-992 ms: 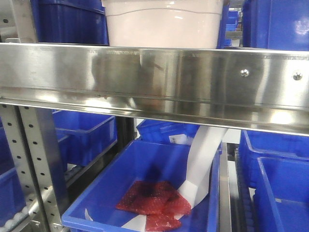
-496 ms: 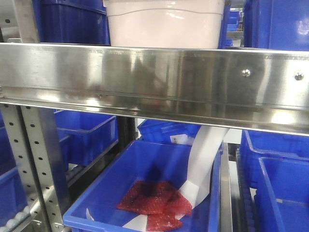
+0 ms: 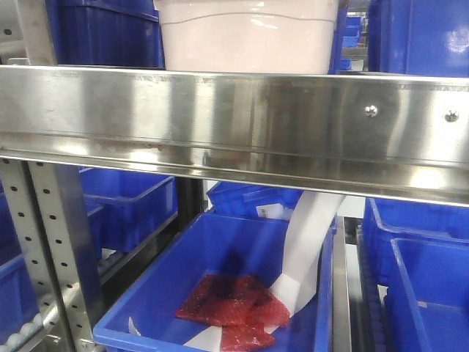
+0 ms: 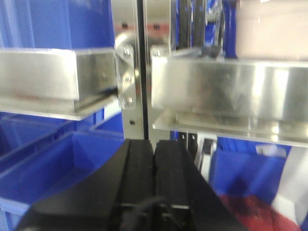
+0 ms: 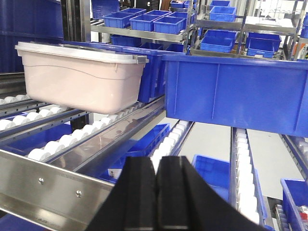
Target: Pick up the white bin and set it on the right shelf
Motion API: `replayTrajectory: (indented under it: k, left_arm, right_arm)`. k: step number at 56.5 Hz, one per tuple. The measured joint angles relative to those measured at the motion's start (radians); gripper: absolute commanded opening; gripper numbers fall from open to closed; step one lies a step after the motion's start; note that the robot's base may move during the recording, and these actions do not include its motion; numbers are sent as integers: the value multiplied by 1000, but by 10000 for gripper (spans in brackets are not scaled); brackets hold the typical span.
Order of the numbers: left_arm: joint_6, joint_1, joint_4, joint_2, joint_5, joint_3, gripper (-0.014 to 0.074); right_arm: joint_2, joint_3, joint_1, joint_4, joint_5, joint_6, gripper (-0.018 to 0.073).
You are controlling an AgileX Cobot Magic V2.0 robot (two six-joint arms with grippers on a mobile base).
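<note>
white bin (image 3: 248, 37) unchanged | on right shelf (image 3: 234, 117) | both claws closed, empty

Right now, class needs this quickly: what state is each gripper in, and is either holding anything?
Left gripper: shut, fingers pressed together, holding nothing.
Right gripper: shut, holding nothing; the white bin sits apart on the rollers.

pale pinkish-white bin (image 5: 82, 79), shiny silver shelf rail (image 3: 234, 121), blue crates (image 5: 236, 91), black pincer (image 5: 156, 192)
</note>
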Motion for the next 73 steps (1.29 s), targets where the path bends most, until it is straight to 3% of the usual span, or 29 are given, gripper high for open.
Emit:
replayTrajectory:
  k: [53, 64, 73]
  left_arm:
    - [0, 0, 0, 0, -12, 2, -119]
    - [0, 0, 0, 0, -12, 2, -120]
    - [0, 0, 0, 0, -12, 2, -120]
  right_arm:
    - [0, 25, 0, -2, -15, 2, 74]
    - [0, 152, 0, -7, -152, 12, 74]
    - [0, 292, -2, -144, -317, 185, 74]
